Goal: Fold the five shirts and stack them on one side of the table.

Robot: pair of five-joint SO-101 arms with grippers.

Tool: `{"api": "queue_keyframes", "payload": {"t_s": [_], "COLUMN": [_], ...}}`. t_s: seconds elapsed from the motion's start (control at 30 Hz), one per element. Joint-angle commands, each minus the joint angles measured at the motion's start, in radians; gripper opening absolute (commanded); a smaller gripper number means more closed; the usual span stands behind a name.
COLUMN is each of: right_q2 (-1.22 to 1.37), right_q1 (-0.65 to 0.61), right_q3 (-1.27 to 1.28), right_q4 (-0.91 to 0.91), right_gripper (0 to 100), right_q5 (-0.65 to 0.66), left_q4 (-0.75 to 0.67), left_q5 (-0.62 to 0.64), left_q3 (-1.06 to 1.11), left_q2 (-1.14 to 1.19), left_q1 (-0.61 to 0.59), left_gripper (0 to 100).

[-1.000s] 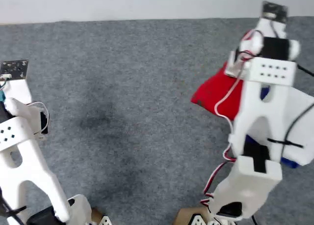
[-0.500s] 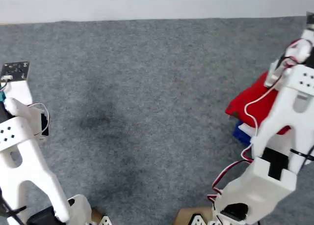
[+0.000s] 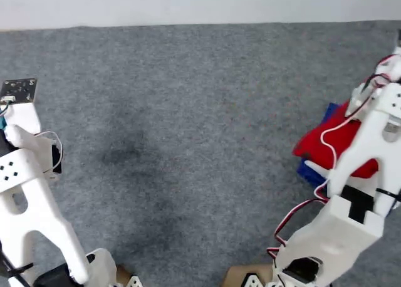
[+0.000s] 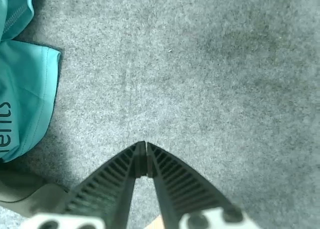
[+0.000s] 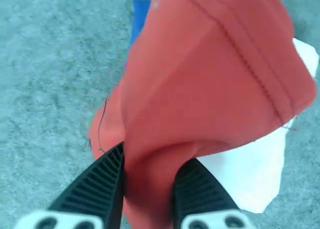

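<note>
My right pincer: clamped on red shirt
Stack: white shirt lies just beneath it
My left pincer: closed, empty

The surface is covered in grey, matt, felt-like carpet with a short fuzzy nap and mottled darker patches. The red cloth shirt is soft, matt knit fabric with a row of stitching along its hem. Beneath it lie a smooth white fabric layer and a blue cloth edge, both matt. The teal cloth shirt is smooth fabric with a faint sheen and a sewn hem. The jaws of the left gripper and the right gripper are black matt plastic, finely ribbed. The 2 arm shells, left and right, are smooth white hard plastic. Thin red and white wires have glossy plastic sheaths.
</note>
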Motion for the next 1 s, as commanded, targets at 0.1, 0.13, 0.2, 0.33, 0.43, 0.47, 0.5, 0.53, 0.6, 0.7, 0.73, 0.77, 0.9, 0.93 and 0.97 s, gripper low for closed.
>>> {"api": "queue_keyframes", "payload": {"t_s": [0.1,0.13,0.2,0.33,0.43,0.47,0.5,0.53,0.6,0.7,0.73,0.77,0.9,0.93,0.97], "right_q2": [-0.025,-0.021,0.007,0.091,0.139,0.153,0.165,0.176,0.194,0.203,0.203,0.203,0.206,0.206,0.205], "right_q1": [-0.058,-0.053,-0.022,0.048,0.099,0.111,0.125,0.137,0.163,0.202,0.213,0.220,0.234,0.236,0.236], "right_q3": [-0.043,-0.040,-0.028,-0.028,-0.028,-0.028,-0.028,-0.028,-0.028,-0.028,-0.028,-0.028,-0.028,-0.028,-0.028], "right_q4": [-0.002,-0.008,-0.038,-0.108,-0.142,-0.148,-0.154,-0.157,-0.160,-0.160,-0.159,-0.157,-0.148,-0.137,-0.122], "right_gripper": [0.8,0.8,0.8,0.8,0.8,0.8,0.8,0.8,0.8,0.8,0.8,0.8,2.2,4.6,8.7], "right_q5": [0.005,0.011,0.012,0.031,0.074,0.081,0.092,0.104,0.140,0.199,0.216,0.233,0.310,0.315,0.302], "left_q4": [0.026,0.026,0.026,0.026,0.026,0.026,0.026,0.026,0.026,0.026,0.026,0.026,0.025,0.025,0.025], "left_q5": [0.000,0.000,0.000,0.000,0.000,0.000,0.000,0.000,0.000,0.000,0.000,0.000,0.000,0.000,0.000], "left_q3": [-0.039,-0.039,-0.039,-0.038,-0.036,-0.036,-0.036,-0.036,-0.036,-0.035,-0.035,-0.035,-0.033,-0.033,-0.033], "left_q2": [-0.034,-0.034,-0.034,-0.034,-0.034,-0.034,-0.034,-0.034,-0.034,-0.032,-0.032,-0.032,-0.032,-0.032,-0.032], "left_q1": [-0.002,-0.002,-0.002,0.000,0.000,0.000,0.000,0.000,0.002,0.002,0.002,0.002,0.003,0.003,0.003], "left_gripper": [1,1,1,1,1,1,1,1,1,1,1,1,1,1,1]}}
